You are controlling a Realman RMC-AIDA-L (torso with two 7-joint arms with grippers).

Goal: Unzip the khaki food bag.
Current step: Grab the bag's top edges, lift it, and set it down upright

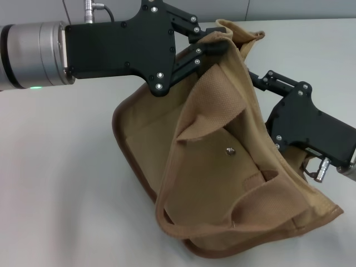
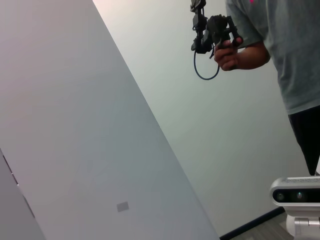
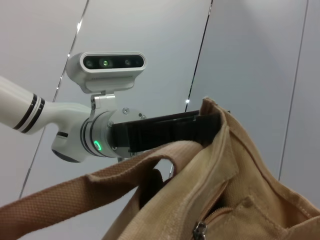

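Note:
The khaki food bag (image 1: 222, 167) hangs tilted above the white table (image 1: 55, 178), with its front pocket snap (image 1: 230, 150) and a webbing handle (image 1: 261, 208) facing me. My left gripper (image 1: 218, 40) is shut on the bag's top edge and holds it up. It also shows in the right wrist view (image 3: 210, 125), clamped on the bag (image 3: 240, 190). My right gripper (image 1: 253, 75) is at the bag's far side near the top, with its fingertips hidden behind the fabric. The metal zipper pull (image 3: 200, 230) shows in the right wrist view, below a handle (image 3: 100, 185).
The left wrist view shows only a wall, a person (image 2: 280, 50) holding a hand-held device (image 2: 212, 30), and the right arm's wrist camera (image 2: 297, 197). The bag's lower corner hangs near the table's front edge.

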